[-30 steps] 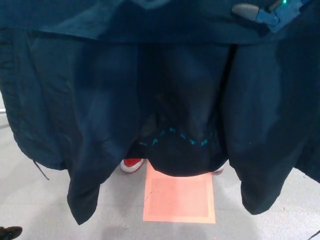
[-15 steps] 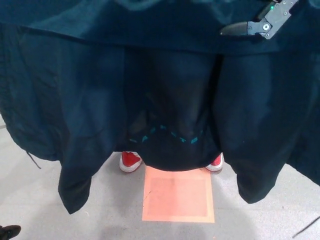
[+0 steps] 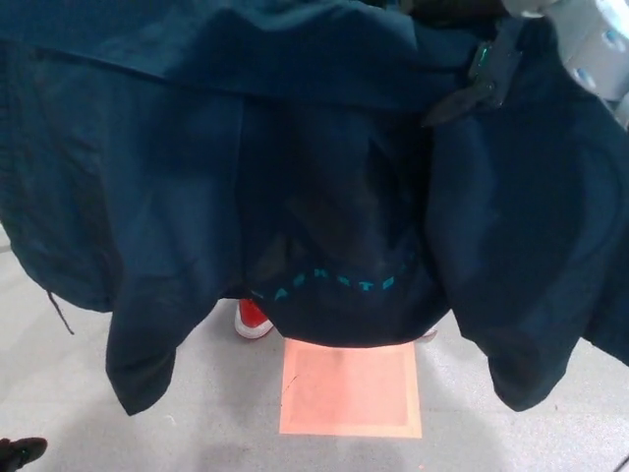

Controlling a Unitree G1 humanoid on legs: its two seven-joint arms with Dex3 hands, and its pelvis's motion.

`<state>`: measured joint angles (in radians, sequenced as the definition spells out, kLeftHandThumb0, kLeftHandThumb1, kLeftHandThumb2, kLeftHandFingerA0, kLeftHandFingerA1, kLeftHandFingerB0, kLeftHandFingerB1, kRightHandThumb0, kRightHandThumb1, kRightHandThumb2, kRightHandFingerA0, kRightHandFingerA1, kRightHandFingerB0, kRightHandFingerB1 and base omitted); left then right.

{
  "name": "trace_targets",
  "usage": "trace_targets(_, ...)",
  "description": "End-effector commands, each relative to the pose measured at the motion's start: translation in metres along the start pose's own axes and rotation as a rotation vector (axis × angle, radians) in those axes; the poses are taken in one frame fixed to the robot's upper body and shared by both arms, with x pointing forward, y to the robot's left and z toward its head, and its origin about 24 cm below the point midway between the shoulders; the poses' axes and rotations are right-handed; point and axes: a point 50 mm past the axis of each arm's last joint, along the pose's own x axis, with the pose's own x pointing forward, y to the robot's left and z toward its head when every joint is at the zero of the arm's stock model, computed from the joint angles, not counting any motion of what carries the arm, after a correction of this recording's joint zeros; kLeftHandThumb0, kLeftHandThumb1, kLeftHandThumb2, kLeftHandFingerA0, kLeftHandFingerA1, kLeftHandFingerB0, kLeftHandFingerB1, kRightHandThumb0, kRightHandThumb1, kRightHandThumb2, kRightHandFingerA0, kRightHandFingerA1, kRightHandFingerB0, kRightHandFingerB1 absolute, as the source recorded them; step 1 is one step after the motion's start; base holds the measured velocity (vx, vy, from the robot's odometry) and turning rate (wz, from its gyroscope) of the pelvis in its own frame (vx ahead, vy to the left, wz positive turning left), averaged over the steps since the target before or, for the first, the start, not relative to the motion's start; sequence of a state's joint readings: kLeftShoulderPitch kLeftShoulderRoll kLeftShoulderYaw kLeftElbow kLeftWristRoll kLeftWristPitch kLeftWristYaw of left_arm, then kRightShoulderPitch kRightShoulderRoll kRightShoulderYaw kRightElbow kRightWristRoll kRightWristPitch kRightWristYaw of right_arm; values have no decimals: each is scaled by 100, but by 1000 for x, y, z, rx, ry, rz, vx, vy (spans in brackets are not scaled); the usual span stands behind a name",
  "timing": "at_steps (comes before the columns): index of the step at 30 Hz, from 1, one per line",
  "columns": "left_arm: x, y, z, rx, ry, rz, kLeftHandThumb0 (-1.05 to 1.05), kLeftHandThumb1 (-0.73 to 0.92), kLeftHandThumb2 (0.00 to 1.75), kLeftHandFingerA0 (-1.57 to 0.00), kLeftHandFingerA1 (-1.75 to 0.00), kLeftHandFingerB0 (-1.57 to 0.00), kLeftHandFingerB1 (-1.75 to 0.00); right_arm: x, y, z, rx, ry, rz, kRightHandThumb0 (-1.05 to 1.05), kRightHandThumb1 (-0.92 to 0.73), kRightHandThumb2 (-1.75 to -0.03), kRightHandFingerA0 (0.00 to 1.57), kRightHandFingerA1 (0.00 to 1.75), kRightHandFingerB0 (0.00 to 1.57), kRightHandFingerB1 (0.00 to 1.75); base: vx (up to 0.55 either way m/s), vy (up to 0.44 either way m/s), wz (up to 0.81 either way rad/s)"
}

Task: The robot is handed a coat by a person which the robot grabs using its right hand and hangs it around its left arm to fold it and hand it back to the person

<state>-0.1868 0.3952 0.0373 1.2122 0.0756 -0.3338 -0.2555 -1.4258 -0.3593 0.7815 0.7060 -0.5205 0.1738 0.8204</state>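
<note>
Lower now than before, the right hand [image 3: 479,77] rests against the coat [image 3: 324,197]; whether it grips the cloth I cannot tell. Coat hangs spread above the orange floor square [image 3: 351,388], a red shoe [image 3: 253,317] at the square's upper-left corner

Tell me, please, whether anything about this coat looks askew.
Nothing looks damaged. The navy coat hangs bunched and lopsided, hiding most of a person's red shoe; a cord dangles at its left edge.

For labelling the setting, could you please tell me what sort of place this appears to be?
Likely an indoor lab or test space: a smooth grey floor, an orange square marked on it, and a person's red shoe beyond the hanging dark coat.
</note>
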Motion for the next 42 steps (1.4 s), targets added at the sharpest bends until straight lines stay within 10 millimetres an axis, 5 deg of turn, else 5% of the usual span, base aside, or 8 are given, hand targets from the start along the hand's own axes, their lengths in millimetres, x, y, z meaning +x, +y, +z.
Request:
trace_targets(1,-2,11,5,56,-24,6,-34,58,114,0,-47,0,-47,19,15,-2,-214,116,-174,-87,-49,-85,34,45,28,41,0,0,0)
trace_targets(2,-2,11,6,52,-23,6,-34,60,115,0,-47,0,-47,20,17,-4,-216,124,-183,-88,-48,-85,36,45,30,42,0,0,0)
trace_targets(4,-2,10,5,44,-24,11,-34,61,115,0,-46,0,-46,23,22,-9,-255,124,-266,-82,-73,-62,79,154,66,98,0,0,0)
trace_targets(8,-3,11,2,61,-6,13,-72,92,76,-21,-34,-18,-32,26,31,-13,-220,73,-437,-75,-92,-73,99,138,85,82,0,0,0)
trace_targets(10,-4,11,1,60,-8,3,-71,92,78,-23,-33,-19,-32,25,29,-15,-108,51,-453,-62,-92,-83,85,67,63,49,0,0,0)
trace_targets(28,-5,5,-2,69,-20,-22,-69,92,78,-26,-33,-13,-28,20,22,-10,804,-130,-845,-43,-86,-68,131,96,94,136,0,0,0)
trace_targets(34,-4,2,-1,50,-33,-23,-33,60,115,-1,-46,-1,-47,13,12,-13,858,-150,-965,-44,-91,-69,128,85,101,118,0,0,0)
trace_targets(42,-6,-5,9,-38,-166,-76,-65,92,68,-28,-35,-19,-30,2,-14,-17,888,-132,-1024,-44,-88,-66,124,81,108,91,0,0,0)
